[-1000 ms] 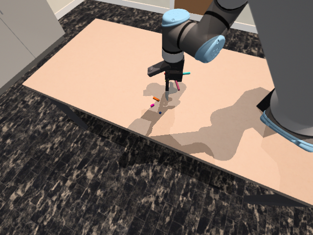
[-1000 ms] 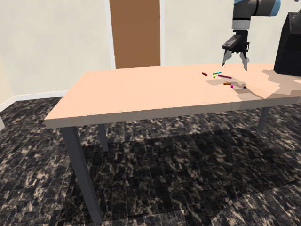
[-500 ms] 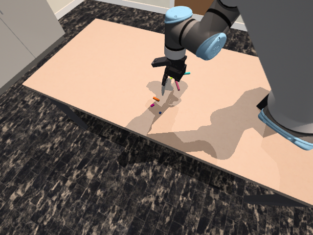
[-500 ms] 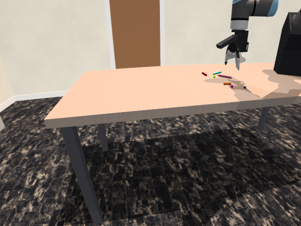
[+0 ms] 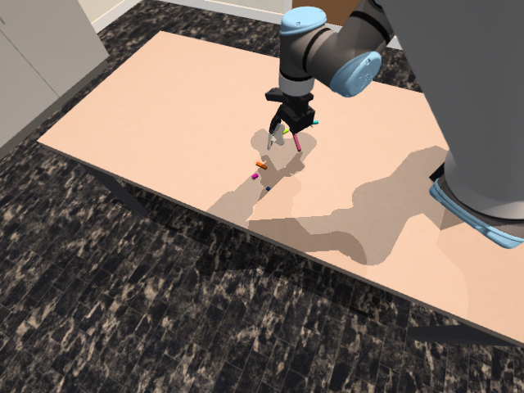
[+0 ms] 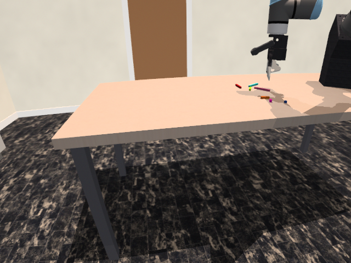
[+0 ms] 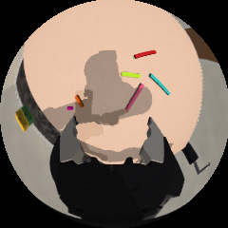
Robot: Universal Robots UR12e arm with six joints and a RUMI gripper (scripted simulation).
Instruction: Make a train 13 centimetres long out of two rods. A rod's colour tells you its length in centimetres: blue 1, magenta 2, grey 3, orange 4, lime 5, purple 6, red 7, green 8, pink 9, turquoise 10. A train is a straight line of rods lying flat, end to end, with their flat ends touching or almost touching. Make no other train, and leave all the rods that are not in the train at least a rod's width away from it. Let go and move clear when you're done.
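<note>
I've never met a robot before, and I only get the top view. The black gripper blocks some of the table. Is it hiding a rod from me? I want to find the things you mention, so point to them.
Observer: Yes. The exterior and wrist views show a red rod (image 6: 238, 86) (image 7: 144, 54) lying apart from the others.

Operator: I see just a turquoise stub. Does its hidden end touch anything?

Observer: No. The wrist view shows the whole turquoise rod (image 5: 315, 122) (image 6: 253, 85) (image 7: 160, 85), with a gap between it and the pink rod (image 5: 297, 142) (image 6: 262, 89) (image 7: 135, 98).

Operator: And has the claw got hold of something?

Observer: No. In the wrist view the gripper (image 5: 275, 146) (image 6: 272, 74) (image 7: 112, 117) is open, its two fingers wide apart with nothing held.
</note>
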